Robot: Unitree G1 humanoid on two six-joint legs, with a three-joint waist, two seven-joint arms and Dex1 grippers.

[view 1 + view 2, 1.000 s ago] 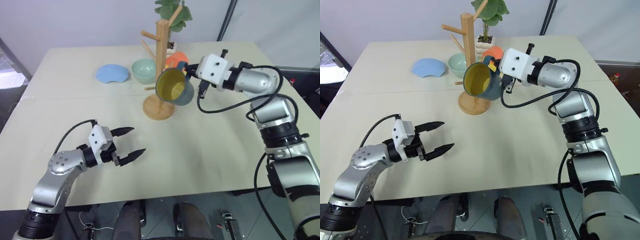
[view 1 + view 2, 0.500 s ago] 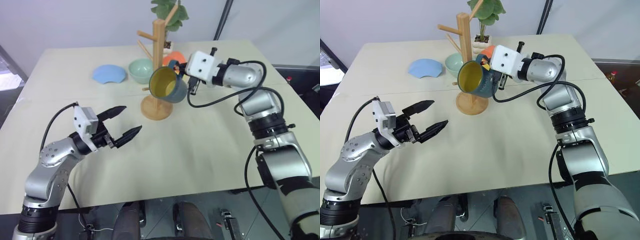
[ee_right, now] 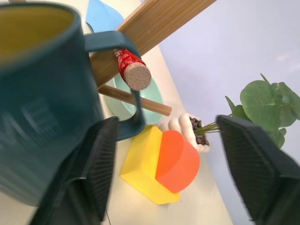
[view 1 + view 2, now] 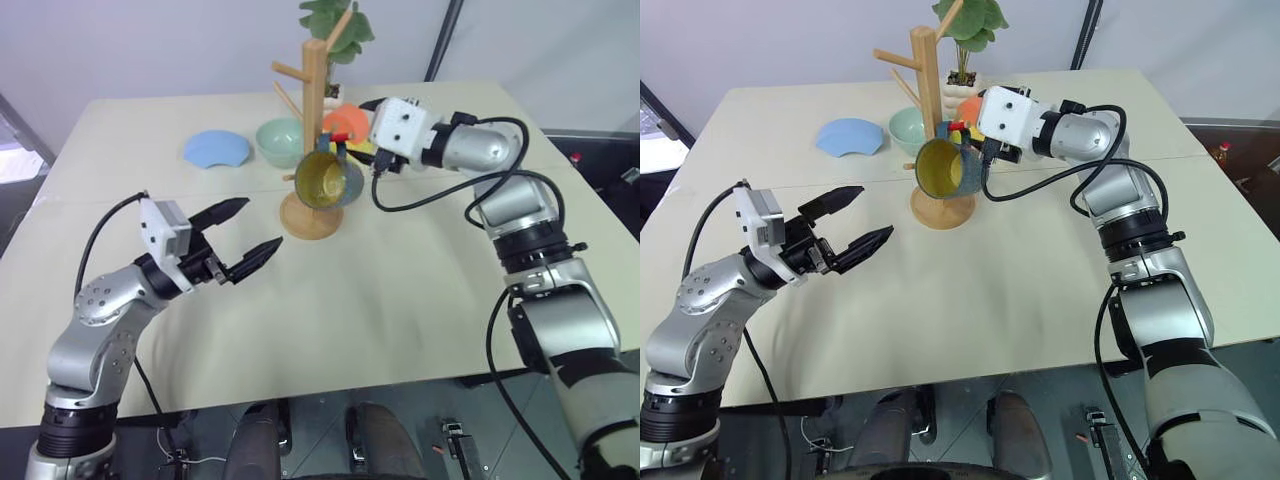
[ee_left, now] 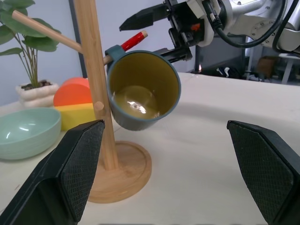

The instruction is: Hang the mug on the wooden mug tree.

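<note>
Since the earlier frame the right gripper (image 5: 161,30) has let go, jaws spread, clear of the handle. One mug (image 4: 328,180) hangs on a red-tipped peg of one wooden mug tree (image 4: 314,120). Left gripper (image 4: 250,232): jaws wide, empty, above the table (image 4: 400,290).

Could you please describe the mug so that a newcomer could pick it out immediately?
Find the wooden mug tree at the table's far middle. The mug hangs by its handle from a red-tipped peg. It is dark teal outside and yellowish inside, unlike the pale green bowl behind.
</note>
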